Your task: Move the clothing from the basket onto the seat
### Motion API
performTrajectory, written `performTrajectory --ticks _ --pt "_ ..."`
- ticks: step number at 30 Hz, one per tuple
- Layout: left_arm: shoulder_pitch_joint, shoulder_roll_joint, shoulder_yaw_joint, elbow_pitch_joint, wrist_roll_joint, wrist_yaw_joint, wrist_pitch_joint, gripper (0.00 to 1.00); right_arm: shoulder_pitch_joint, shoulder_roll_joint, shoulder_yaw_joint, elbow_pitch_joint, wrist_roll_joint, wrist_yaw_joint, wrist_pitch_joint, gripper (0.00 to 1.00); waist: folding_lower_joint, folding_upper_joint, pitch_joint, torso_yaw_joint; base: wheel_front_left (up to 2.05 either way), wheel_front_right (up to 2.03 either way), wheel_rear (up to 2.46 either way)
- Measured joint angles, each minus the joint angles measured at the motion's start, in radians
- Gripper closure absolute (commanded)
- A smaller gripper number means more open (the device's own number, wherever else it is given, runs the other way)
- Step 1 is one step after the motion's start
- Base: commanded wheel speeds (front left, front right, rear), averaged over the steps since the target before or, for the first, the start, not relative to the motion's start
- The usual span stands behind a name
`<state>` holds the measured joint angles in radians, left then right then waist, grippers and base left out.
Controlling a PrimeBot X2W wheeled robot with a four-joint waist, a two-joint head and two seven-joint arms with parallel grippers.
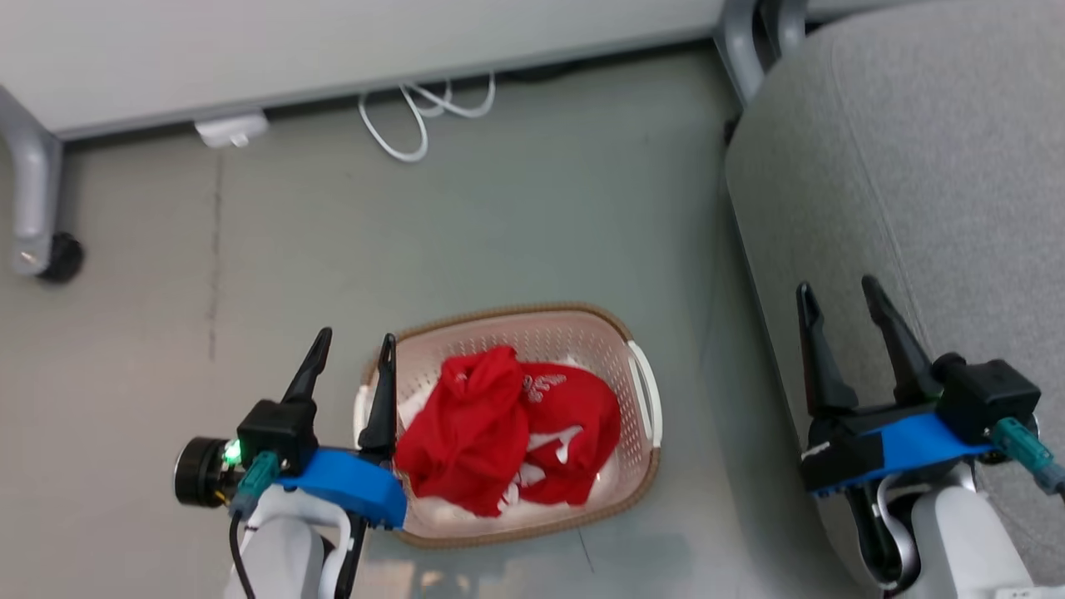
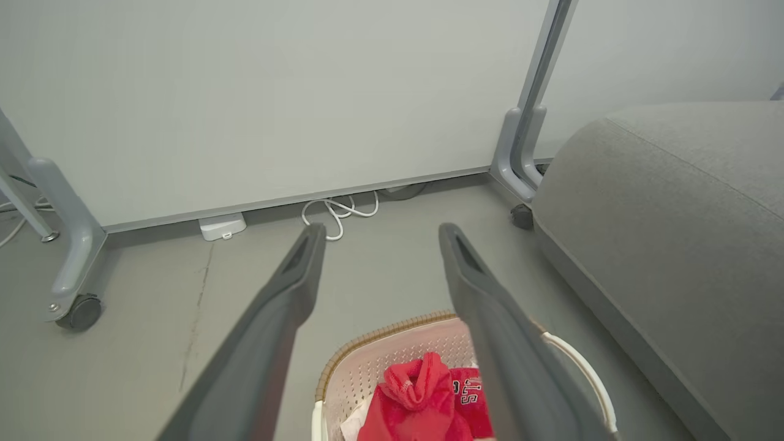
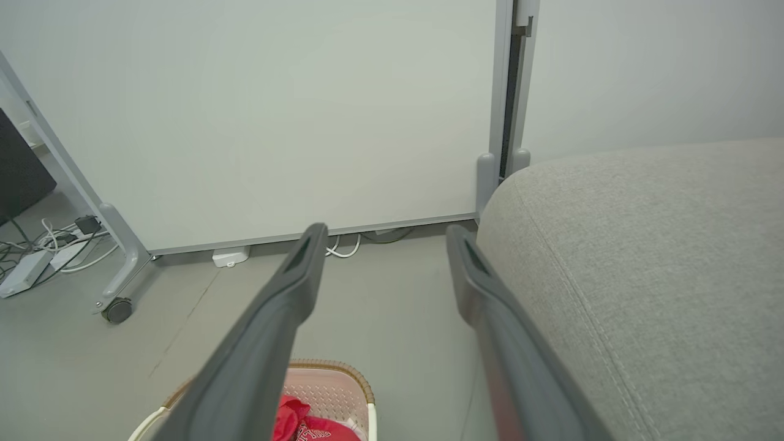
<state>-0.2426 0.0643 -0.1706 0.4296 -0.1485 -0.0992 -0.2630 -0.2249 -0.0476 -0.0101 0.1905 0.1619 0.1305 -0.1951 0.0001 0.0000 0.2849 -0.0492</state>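
The red clothing (image 1: 507, 433) lies bunched inside the cream basket (image 1: 641, 466) on the floor; white letters show on it in the left wrist view (image 2: 429, 398), and it peeks in at the right wrist view's bottom (image 3: 306, 422). The grey seat (image 1: 915, 166) rises at the right. My left gripper (image 1: 354, 341) hangs open above the basket's left rim, nothing between its fingers. My right gripper (image 1: 836, 293) is open over the seat's left edge, holding nothing. Both grippers stand apart from the clothing.
A pale partition panel (image 1: 333, 50) on grey wheeled legs (image 1: 33, 208) runs along the back. A white cable (image 1: 416, 116) and a white adapter (image 1: 231, 131) lie at its foot. Another grey leg (image 1: 740, 50) stands by the seat's corner. Grey floor (image 1: 499, 233) lies between the basket and the panel.
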Motion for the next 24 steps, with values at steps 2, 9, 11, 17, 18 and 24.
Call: performTrajectory --ticks 2,9,11,17,18,24 --pt "-0.035 0.007 -0.006 0.033 0.006 -0.006 0.0 0.0 -0.026 -0.001 0.006 -0.006 0.004 0.0 -0.009 0.0 0.0 0.0 0.047 -0.015 0.0 0.0 0.0" --pt "-0.17 0.037 -0.047 0.183 0.021 -0.021 0.0 0.0 -0.107 -0.001 0.046 0.002 0.028 0.0 -0.038 0.0 0.0001 0.0 0.206 -0.074 0.0 0.0 0.0" --pt "-0.202 0.047 -0.066 0.231 0.027 -0.022 0.0 0.0 -0.121 -0.001 0.061 0.01 0.044 0.0 -0.045 0.0 0.0001 0.0 0.245 -0.092 0.0 0.0 0.0" --pt "-0.292 0.067 -0.112 0.362 0.025 -0.025 0.012 0.0 -0.16 -0.001 0.096 0.032 0.072 0.0 -0.062 0.0 0.0002 -0.0001 0.34 -0.149 0.0 0.0 0.0" --pt "-0.303 0.07 -0.12 0.38 0.022 -0.026 0.015 0.0 -0.163 -0.001 0.1 0.035 0.077 0.0 -0.063 0.0 0.0001 0.0 0.352 -0.159 0.0 0.0 0.0" --pt "-0.366 0.086 -0.162 0.474 0.008 -0.03 0.041 0.0 -0.185 -0.001 0.127 0.039 0.107 0.0 -0.066 0.0 0.0002 0.0 0.412 -0.21 0.0 0.0 0.0"
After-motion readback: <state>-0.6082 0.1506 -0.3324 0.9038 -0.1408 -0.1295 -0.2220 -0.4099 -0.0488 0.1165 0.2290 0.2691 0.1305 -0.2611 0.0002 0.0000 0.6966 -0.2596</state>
